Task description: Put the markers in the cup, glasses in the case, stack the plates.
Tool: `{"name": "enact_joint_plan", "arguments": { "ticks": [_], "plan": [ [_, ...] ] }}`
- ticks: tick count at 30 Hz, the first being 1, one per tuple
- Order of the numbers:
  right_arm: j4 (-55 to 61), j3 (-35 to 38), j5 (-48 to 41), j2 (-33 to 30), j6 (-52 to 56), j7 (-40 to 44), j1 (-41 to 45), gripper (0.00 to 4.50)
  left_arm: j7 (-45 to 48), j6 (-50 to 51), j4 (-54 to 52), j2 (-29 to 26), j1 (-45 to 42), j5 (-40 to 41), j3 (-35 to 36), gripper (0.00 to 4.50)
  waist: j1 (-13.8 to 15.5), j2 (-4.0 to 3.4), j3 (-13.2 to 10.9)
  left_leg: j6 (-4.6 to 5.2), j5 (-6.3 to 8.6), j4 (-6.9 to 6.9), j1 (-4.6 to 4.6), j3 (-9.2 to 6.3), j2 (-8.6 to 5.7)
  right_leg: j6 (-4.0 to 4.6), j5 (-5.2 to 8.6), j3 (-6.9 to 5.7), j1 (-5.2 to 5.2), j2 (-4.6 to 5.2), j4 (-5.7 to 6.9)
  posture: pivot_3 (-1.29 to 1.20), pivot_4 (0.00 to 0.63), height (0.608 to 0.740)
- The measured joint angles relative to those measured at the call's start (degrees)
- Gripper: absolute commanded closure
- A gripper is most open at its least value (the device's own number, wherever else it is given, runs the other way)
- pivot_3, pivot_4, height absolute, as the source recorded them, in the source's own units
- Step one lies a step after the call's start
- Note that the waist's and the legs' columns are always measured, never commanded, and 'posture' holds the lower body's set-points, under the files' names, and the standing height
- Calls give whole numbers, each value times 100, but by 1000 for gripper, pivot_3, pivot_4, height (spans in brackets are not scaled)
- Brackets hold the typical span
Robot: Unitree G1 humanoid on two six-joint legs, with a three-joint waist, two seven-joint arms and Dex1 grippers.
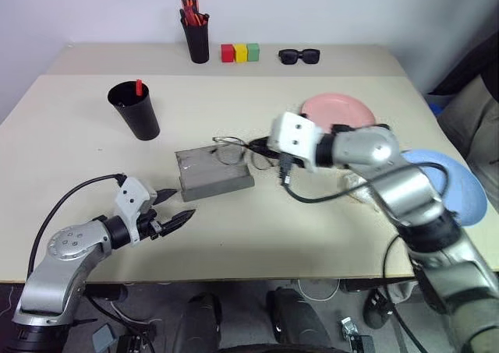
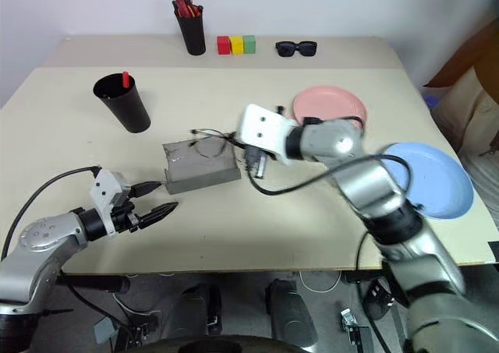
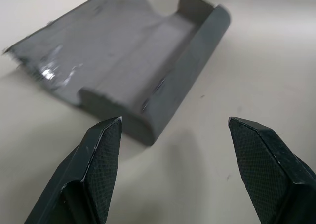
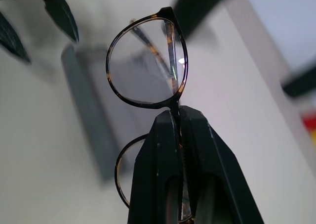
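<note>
Your right gripper (image 4: 180, 117) is pinching the thin wire-framed glasses (image 4: 146, 68) at the bridge, probably just beside the open grey fabric case (image 1: 212, 175); left gripper (image 1: 173, 206) is spread wide, empty.

Grey case (image 1: 214, 175), black cup (image 1: 134, 110), salmon-pink plate (image 1: 337, 108), light-blue plate (image 1: 456, 183), dark mottled glasses (image 4: 146, 66).

Glasses (image 4: 146, 68) pinched at bridge, above open grey case (image 1: 212, 174); pink plate (image 1: 337, 109), blue plate (image 1: 456, 183) apart.

Two head cameras look down at the worktop (image 1: 70, 236); both wrist cameras see the grey case (image 3: 148, 61) close up.
</note>
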State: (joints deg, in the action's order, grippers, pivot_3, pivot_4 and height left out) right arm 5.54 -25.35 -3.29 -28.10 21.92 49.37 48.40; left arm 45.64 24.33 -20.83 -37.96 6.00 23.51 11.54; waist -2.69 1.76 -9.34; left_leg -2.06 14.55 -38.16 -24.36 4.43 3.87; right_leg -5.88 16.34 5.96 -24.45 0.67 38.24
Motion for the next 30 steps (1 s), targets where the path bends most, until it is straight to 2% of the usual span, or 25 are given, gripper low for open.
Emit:
{"name": "enact_joint_plan", "arguments": {
  "ticks": [4, 8, 14, 19, 22, 26, 27, 30],
  "plan": [
    [-1714, -349, 432, 878, -875, 46, 624, 4443, -88, -7, -120, 37, 422, 100, 314, 986, 14, 1, 0, 0, 0, 0, -5, 8, -2, -3, -2, -2, -1, 10, -4, 0, 150, 725],
    [-2658, -416, 703, 1173, -1445, 131, 752, 4443, -236, 2, -522, 148, 770, 275, 600, 986, 36, 1, 1, 0, 0, 0, -5, 6, -3, 3, 1, -7, 1, 16, -4, 0, 150, 725],
    [-2783, -444, 883, 984, -1592, 483, 409, 4443, -418, 7, -815, 210, 1118, 334, 779, 986, 8, 0, 1, 0, 0, 4, -1, 6, -2, 7, 3, -7, 0, 13, -1, 0, 150, 725],
    [-2641, -441, 985, 945, -1450, 554, 219, 4443, -537, 20, -810, 240, 884, 353, 771, 986, 13, -1, 0, -1, 0, 3, -1, 5, -3, 8, 3, -7, 0, 12, 0, 0, 150, 725],
    [-2541, -406, 985, 951, -1357, 604, 211, 3478, -585, 39, -792, 240, 728, 370, 753, 986, 11, -1, 0, -1, 0, 3, -1, 6, -3, -2, -2, -7, 0, 12, 0, 0, 150, 725],
    [-2512, -234, 983, 972, -1366, 486, 193, 1596, -615, 163, -685, 239, 397, 480, 729, 986, 10, -2, -1, -1, 0, 3, -1, 5, -3, -2, -3, -7, 0, 11, 0, 0, 150, 725],
    [-2452, -192, 976, 973, -1398, 465, 193, 1596, -632, 202, -671, 239, 309, 526, 729, 986, 10, -2, -1, -1, 0, 3, -2, 6, -3, -3, -3, -7, 0, 11, 0, 0, 150, 725],
    [-2150, -3, 877, 965, -1484, 452, 188, 1566, -709, 470, -626, 242, -61, 762, 728, 1810, 16, -1, 0, -1, 0, 3, -2, 4, -3, -6, -4, -7, 0, 11, 0, 0, 150, 725]
  ]
}}
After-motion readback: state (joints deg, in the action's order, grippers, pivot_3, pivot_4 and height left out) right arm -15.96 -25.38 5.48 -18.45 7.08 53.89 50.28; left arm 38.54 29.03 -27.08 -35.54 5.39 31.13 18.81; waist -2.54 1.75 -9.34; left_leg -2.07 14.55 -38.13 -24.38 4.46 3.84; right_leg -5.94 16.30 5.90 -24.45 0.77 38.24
